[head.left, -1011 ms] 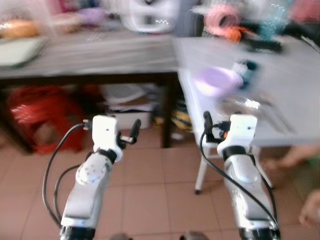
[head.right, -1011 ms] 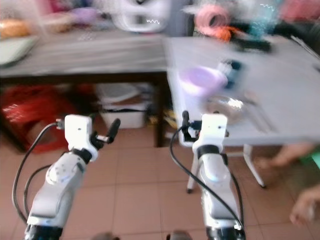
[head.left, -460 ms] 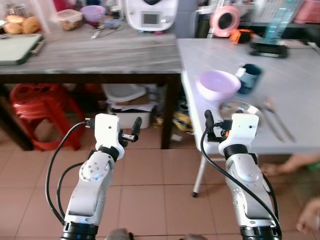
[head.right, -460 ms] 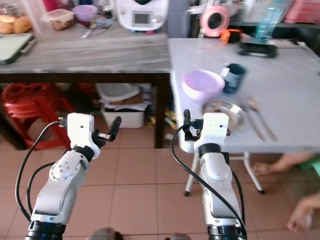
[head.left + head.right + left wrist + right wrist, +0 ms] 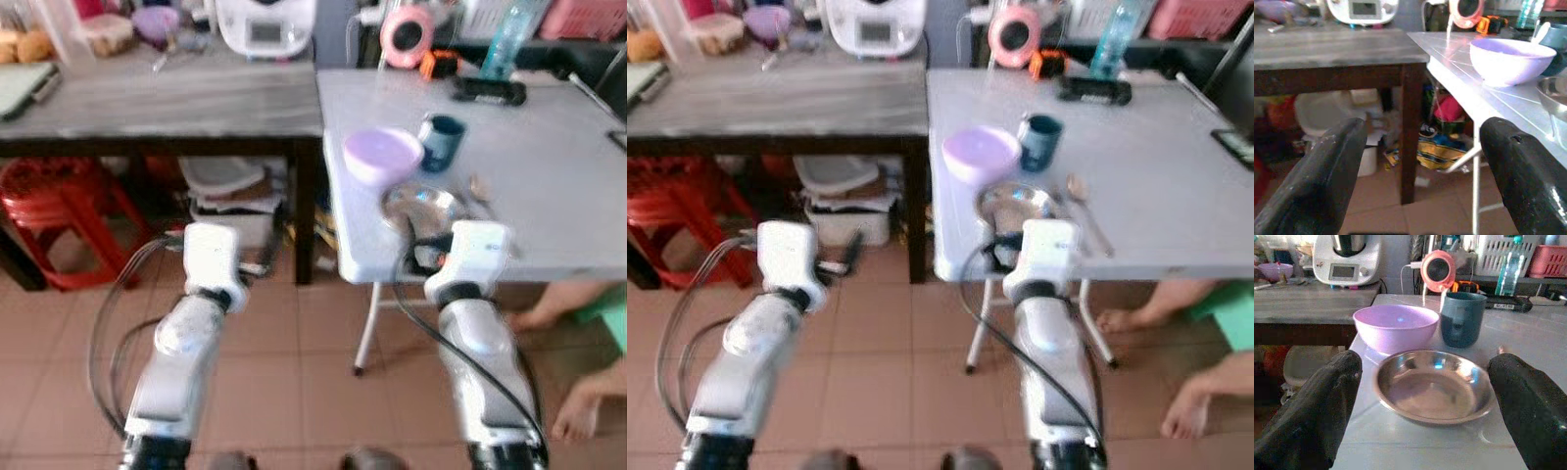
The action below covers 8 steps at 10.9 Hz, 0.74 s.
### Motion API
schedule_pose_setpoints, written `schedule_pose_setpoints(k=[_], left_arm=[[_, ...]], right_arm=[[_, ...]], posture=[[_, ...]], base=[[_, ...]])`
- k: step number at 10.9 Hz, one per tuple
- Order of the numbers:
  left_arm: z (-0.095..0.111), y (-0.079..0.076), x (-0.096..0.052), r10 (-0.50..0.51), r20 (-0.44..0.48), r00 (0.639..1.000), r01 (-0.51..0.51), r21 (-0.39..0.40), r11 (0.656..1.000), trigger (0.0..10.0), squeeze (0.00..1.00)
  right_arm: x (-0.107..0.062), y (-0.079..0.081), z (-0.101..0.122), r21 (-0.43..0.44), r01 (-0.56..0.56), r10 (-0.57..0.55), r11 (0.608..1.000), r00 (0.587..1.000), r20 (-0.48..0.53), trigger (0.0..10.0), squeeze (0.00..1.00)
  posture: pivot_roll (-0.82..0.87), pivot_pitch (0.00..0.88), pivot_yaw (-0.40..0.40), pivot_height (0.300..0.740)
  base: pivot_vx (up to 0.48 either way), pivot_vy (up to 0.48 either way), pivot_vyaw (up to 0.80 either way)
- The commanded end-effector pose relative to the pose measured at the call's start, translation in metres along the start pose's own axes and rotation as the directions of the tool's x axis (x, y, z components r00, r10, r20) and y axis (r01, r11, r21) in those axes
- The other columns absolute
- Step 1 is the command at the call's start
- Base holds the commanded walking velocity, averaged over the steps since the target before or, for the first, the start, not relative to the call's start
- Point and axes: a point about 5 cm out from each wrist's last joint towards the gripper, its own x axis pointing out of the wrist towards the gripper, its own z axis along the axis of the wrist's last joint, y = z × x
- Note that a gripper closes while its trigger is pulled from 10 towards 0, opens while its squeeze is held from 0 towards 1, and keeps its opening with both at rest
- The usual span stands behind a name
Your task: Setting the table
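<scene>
On the white table (image 5: 558,166) stand a lilac bowl (image 5: 382,155), a dark teal cup (image 5: 441,140) behind it, and a steel dish (image 5: 421,206) near the front edge. A spoon (image 5: 1084,201) lies just right of the dish. My right gripper (image 5: 1420,426) is open, level with the table's front edge and facing the steel dish (image 5: 1435,384), with the lilac bowl (image 5: 1396,325) and cup (image 5: 1463,318) beyond. My left gripper (image 5: 1420,186) is open and holds nothing; it hangs over the floor left of the table corner.
A dark wooden table (image 5: 147,98) stands to the left, carrying a white appliance (image 5: 263,24) and containers. A red stool (image 5: 59,196) and boxes (image 5: 230,191) sit beneath it. A person's feet (image 5: 578,411) rest on the tiles at the right. A bottle (image 5: 498,39) stands at the white table's back.
The camera has come closer and turned, so the white table sits nearer the middle. My right gripper now reaches the table's front edge by the steel dish. Both stay open.
</scene>
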Motion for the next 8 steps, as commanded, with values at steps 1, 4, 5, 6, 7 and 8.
schedule_pose_setpoints(k=[1, 4, 5, 6, 7, 8], left_arm=[[0.0009, -0.0068, 0.0017, -0.021, -0.003, 1.0, 0.021, 0.003, 1.0, 10.0, 0.0], [0.0004, -0.0066, 0.0039, -0.019, -0.003, 1.0, 0.019, 0.009, 1.0, 10.0, 0.0], [0.0054, -0.0061, 0.0055, -0.014, 0.034, 0.999, 0.014, -0.012, 1.0, 10.0, 0.0], [0.0062, -0.0067, 0.0062, -0.03, 0.035, 0.999, 0.03, -0.011, 0.999, 10.0, 0.0], [0.0069, -0.0085, 0.0058, -0.051, 0.042, 0.998, 0.052, -0.02, 0.998, 10.0, 0.0], [0.0073, -0.0111, 0.0052, -0.069, 0.05, 0.996, 0.07, -0.018, 0.997, 10.0, 0.0]], right_arm=[[-0.0003, -0.0077, 0.003, -0.003, 0.025, -0.025, 1.0, 1.0, 0.009, 10.0, 0.0], [-0.0019, -0.0052, 0.0015, 0.014, 0.02, -0.02, 1.0, 1.0, 0.005, 10.0, 0.0], [0.0, -0.005, 0.0022, 0.013, 0.024, -0.025, 1.0, 1.0, 0.009, 10.0, 0.0], [0.0017, -0.0053, 0.0031, 0.003, 0.02, -0.02, 1.0, 1.0, 0.015, 10.0, 0.0], [0.0025, -0.0022, 0.0041, -0.026, -0.005, 0.006, 1.0, 1.0, 0.022, 10.0, 0.0], [0.002, 0.0003, 0.0048, -0.034, -0.014, 0.015, 0.999, 0.999, 0.028, 10.0, 0.0]], posture=[[-0.04, 0.0, 0.0, 0.74], [-0.04, 0.0, 0.001, 0.74], [-0.04, 0.0, 0.005, 0.74], [-0.04, 0.0, 0.007, 0.74], [-0.04, 0.0, 0.007, 0.74], [-0.04, 0.0, 0.007, 0.74]], base=[[0.0, -0.337, 0.0], [0.0, -0.359, 0.0], [0.0, 0.0, 0.0], [0.0, 0.0, 0.0], [0.0, 0.0, 0.0], [0.0, 0.0, 0.0]])
